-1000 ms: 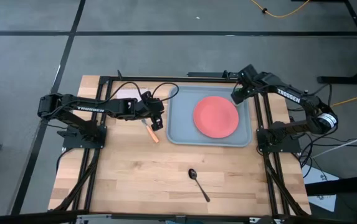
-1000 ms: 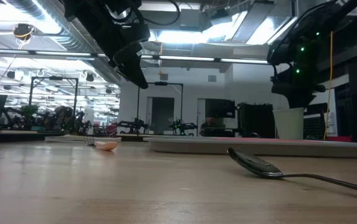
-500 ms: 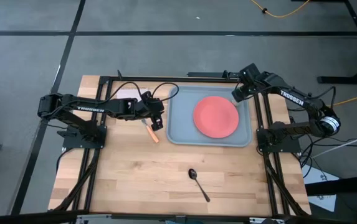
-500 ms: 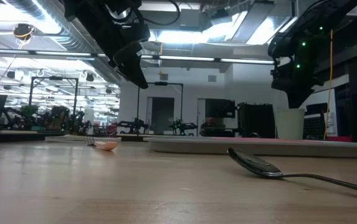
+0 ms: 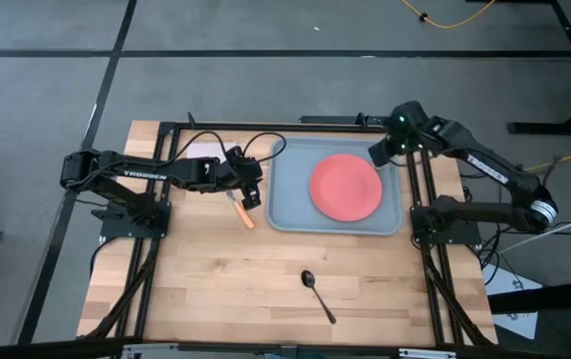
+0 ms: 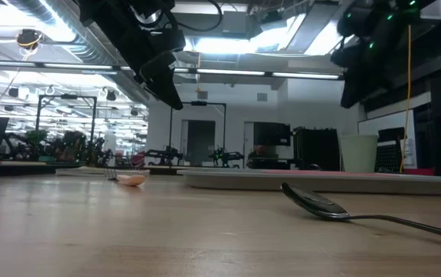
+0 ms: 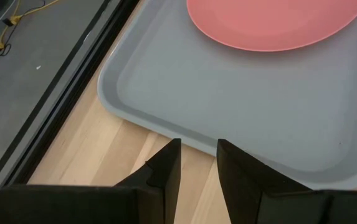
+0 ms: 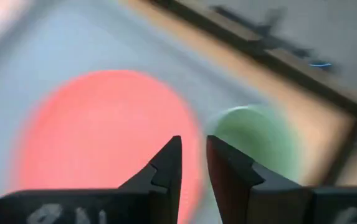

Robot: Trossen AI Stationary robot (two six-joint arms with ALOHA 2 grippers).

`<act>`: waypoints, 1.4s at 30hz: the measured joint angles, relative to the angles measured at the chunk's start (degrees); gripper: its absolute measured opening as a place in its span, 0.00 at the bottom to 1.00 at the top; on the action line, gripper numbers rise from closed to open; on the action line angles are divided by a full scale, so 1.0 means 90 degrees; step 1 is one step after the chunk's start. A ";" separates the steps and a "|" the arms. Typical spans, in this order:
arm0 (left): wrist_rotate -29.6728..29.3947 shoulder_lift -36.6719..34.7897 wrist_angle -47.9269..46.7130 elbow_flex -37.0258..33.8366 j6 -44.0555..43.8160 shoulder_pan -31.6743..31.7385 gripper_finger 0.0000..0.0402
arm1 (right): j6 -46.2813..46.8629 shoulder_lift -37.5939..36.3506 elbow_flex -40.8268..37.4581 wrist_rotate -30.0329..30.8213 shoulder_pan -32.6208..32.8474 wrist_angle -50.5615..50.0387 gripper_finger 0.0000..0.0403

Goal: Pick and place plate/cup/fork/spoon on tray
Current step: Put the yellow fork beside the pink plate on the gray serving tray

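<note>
Fingers (image 8: 166, 165) nearly together on the right gripper (image 5: 380, 155), only a slit between them, gripping nothing; hovering over the far right corner of the tray (image 5: 290, 204), with the cup (image 8: 253, 140) directly beneath in the right wrist view. Same story at the left gripper (image 5: 251, 194): tips drawn close, empty, poised above the bare table (image 5: 195, 279) just off the tray's left rim. Score check: plate (image 5: 345, 187) down flat in the middle of the tray, done. Cup standing apart from the fingers beside the plate, apparently inside the tray's corner, so probably done too, though hidden under the arm from above. Two to go. Fork (image 5: 243, 211) lying on the wood just beside the tray's left edge, close under the left gripper, the obvious next pick. Spoon (image 5: 317, 295) well apart from everything, out on the near stretch of the table, alone. Room to work: plenty of open tray on the left side for both utensils. Raised rim to clear on the way in. Both pieces thin and flat on the wood, so likely a fiddly pinch. Wide bare boards around the spoon, nothing to bump.
</note>
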 joint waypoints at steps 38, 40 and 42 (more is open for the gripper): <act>0.0000 -0.0001 -0.0002 0.0000 0.0000 -0.0002 0.24 | 0.1463 -0.1441 -0.3216 -0.0663 0.5865 0.4910 0.20; 0.0000 0.0000 0.0000 0.0000 -0.0001 -0.0002 0.24 | 0.1292 -0.1584 -0.3331 -0.0647 0.5919 0.4919 0.20; 0.0000 -0.0001 -0.0001 0.0000 0.0002 -0.0002 0.24 | 0.1061 -0.1880 -0.3570 -0.0614 0.5978 0.5032 0.20</act>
